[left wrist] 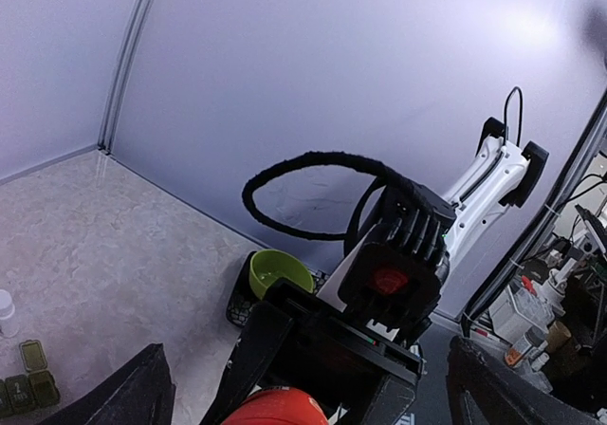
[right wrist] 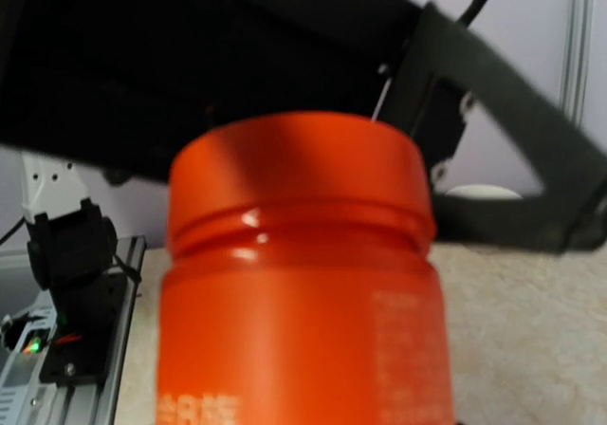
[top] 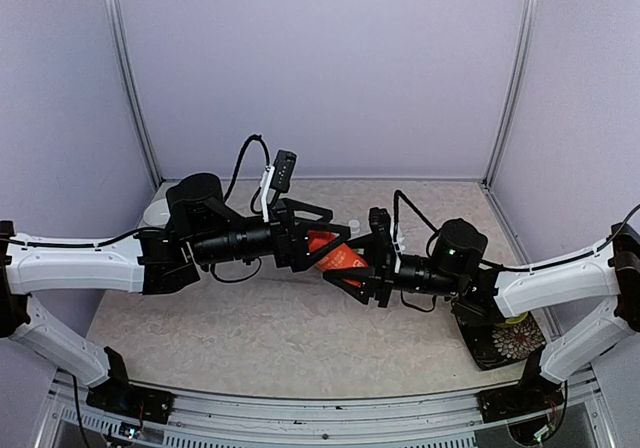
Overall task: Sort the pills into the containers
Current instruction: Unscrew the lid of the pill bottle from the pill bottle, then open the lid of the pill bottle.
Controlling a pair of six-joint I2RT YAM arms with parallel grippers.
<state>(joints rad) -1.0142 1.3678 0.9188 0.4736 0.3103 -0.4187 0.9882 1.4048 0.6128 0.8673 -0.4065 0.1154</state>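
Note:
A red-orange bottle [top: 338, 255] hangs above the table's middle, between the two arms. My right gripper [top: 346, 261] is shut on its body, and the bottle [right wrist: 299, 283] fills the right wrist view. My left gripper [top: 322, 240] stands open, one finger on each side of the cap end [left wrist: 275, 410], not touching it. The containers, a dark green pill box [left wrist: 28, 379], lie on the table at the bottom left of the left wrist view, one lid raised. No pills show in any view.
A lime-green bowl [left wrist: 278, 271] sits on a dark patterned mat [top: 500, 346] at the near right. A white bowl [top: 158, 211] is at the far left. A small white bottle [left wrist: 5, 311] stands near the pill box.

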